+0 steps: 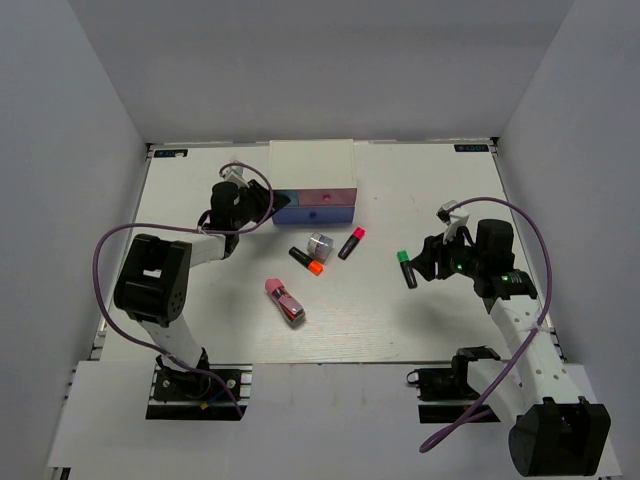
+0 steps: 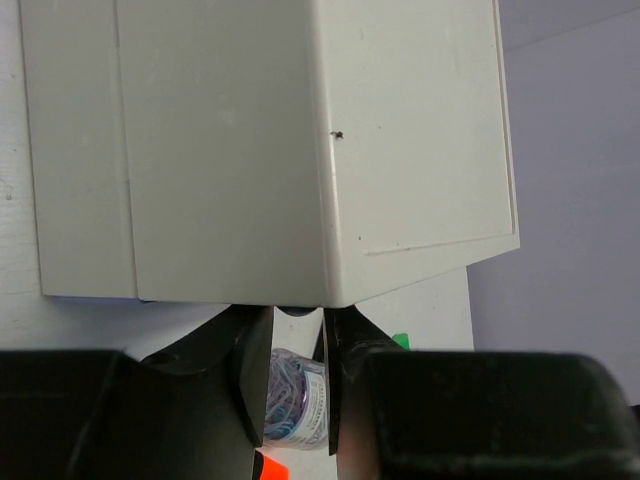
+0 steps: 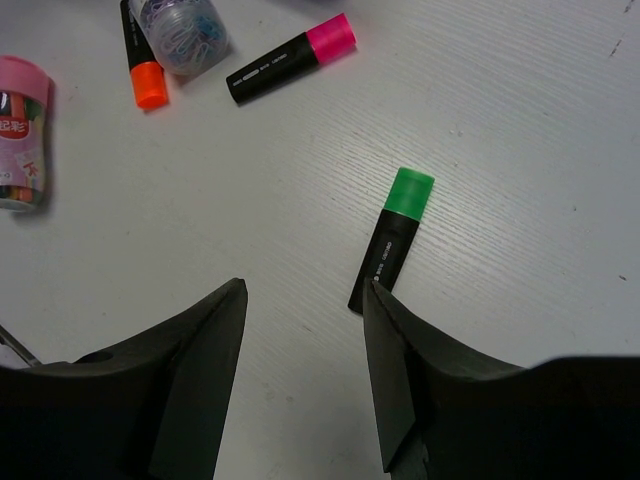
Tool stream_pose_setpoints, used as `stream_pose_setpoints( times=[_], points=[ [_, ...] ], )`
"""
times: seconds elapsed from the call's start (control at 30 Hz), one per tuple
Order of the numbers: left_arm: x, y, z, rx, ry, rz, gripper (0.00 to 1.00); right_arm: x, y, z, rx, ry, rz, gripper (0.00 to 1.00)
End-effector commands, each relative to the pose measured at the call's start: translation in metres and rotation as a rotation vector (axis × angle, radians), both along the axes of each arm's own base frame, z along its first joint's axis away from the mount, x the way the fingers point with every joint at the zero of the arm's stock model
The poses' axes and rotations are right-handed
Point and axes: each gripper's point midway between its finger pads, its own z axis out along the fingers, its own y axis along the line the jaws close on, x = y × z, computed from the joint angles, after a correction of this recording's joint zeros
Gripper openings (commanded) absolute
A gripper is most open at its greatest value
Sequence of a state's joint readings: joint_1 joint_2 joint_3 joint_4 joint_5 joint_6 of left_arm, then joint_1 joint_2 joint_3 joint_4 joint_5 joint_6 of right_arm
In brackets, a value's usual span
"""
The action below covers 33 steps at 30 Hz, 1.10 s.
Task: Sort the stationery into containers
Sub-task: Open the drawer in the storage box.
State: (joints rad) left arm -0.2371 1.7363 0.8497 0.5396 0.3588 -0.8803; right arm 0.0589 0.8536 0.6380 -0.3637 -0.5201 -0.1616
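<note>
One green marker (image 3: 392, 240), right gripper (image 3: 304, 292) spread beside it

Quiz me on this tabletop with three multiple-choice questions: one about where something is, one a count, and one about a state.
1. Where does the green-capped marker lie?
A. in a drawer
B. on the table, just ahead of the right pincer
C. on top of the cabinet

2. How many capped markers are out on the table?
A. one
B. three
C. five

3. How is the right pincer?
A. open and empty
B. shut on a marker
C. shut on a drawer handle

Answers:
1 B: the right wrist view shows it by the fingertips.
2 B: the green-capped one, plus the orange-capped marker and the pink-capped marker.
3 A: its jaws stand apart with only bare table between them.
</note>
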Motion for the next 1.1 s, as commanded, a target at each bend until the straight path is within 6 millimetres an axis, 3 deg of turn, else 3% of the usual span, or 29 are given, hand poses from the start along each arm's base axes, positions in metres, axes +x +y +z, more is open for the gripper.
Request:
stream_pose_setpoints(
  times=[0.0,0.23,0.27,0.3,0.37,0.4,0.47,0.57,0.9,1.07],
  points=[
    [-0.012,-0.007,0.003,-0.021,-0.022,-0.062,0.07,0.004,-0.001,0.000,-0.008,-0.019,0.001,0.56],
    [-0.038,-0.008,-0.004,-0.024,-0.011,-0.110,0.05,0.003,-0.002,0.000,-0.005,-0.014,-0.003,0.56],
    [-0.040,-0.009,0.003,-0.023,-0.030,-0.122,0.05,0.003,-0.001,-0.001,-0.006,-0.014,-0.003,0.56],
    [-0.048,-0.007,-0.010,-0.017,0.006,-0.122,0.05,0.003,-0.001,0.000,-0.006,-0.017,-0.001,0.56],
    [-0.054,-0.007,-0.005,-0.015,-0.009,-0.135,0.05,0.003,-0.001,0.000,-0.005,-0.017,0.002,0.56],
    [-0.061,-0.007,-0.014,-0.013,0.019,-0.144,0.05,0.003,-0.001,0.000,-0.005,-0.019,0.002,0.56],
    [-0.067,-0.007,-0.009,-0.010,0.003,-0.158,0.05,0.003,0.000,0.000,-0.005,-0.019,0.006,0.56],
    [-0.080,-0.005,-0.022,-0.008,0.042,-0.168,0.05,0.003,0.000,0.001,-0.003,-0.020,0.008,0.56],
    [-0.114,-0.008,-0.034,0.010,0.085,-0.250,0.05,0.004,0.002,0.000,0.001,-0.015,0.022,0.56],
    [-0.120,-0.009,-0.040,0.013,0.112,-0.272,0.05,0.006,0.007,0.009,0.021,-0.033,0.054,0.56]
  ],
)
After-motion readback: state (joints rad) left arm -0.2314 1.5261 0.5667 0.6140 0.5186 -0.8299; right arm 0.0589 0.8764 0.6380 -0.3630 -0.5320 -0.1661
